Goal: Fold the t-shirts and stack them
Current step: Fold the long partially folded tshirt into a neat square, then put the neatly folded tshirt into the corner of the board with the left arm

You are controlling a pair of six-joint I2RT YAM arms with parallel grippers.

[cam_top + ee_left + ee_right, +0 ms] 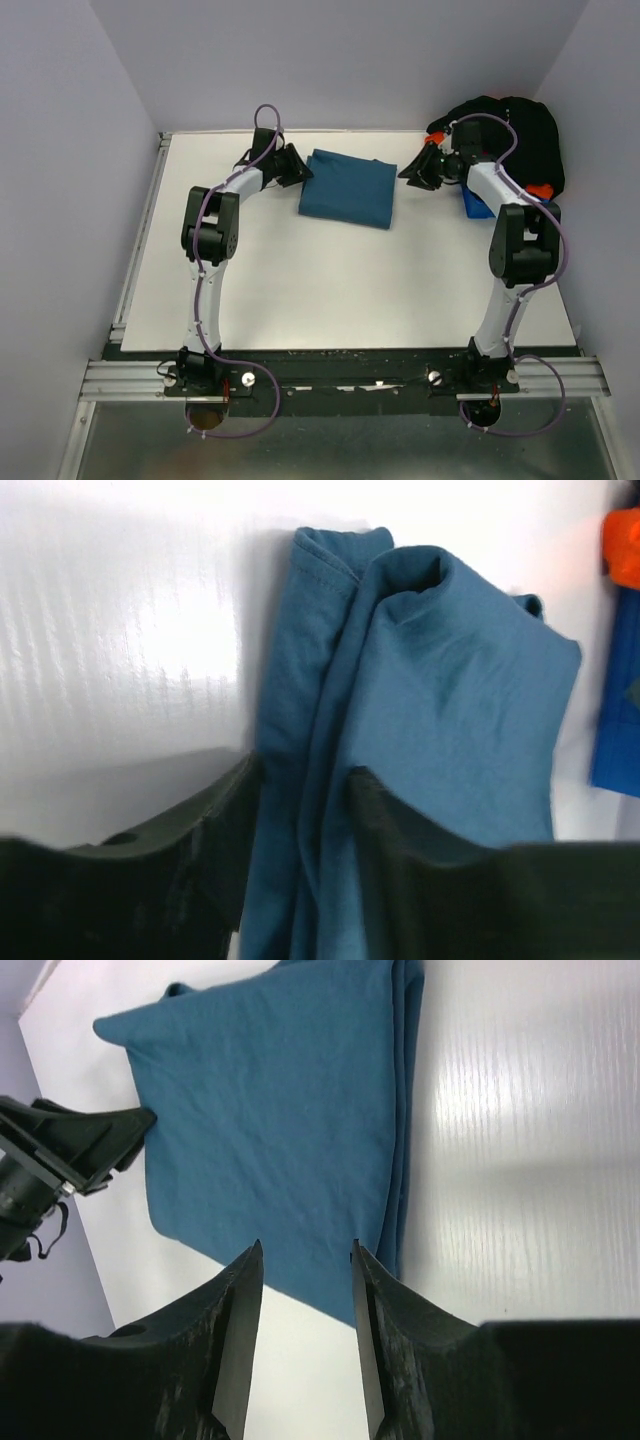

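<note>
The left gripper [297,168] reached the left edge of the folded teal-blue t-shirt [348,188], its fingers [200,865] drawn narrow and closing around a fold of the cloth. The shirt lay flat near the back of the white table [300,290], between the two arms. Just beside its right edge, the right gripper [413,172] stood slightly parted and held nothing. In the far right corner sat a heap of black t-shirts [515,135], a scrap of orange t-shirt [540,188] and a blue bin [478,207] at its near edge.
</note>
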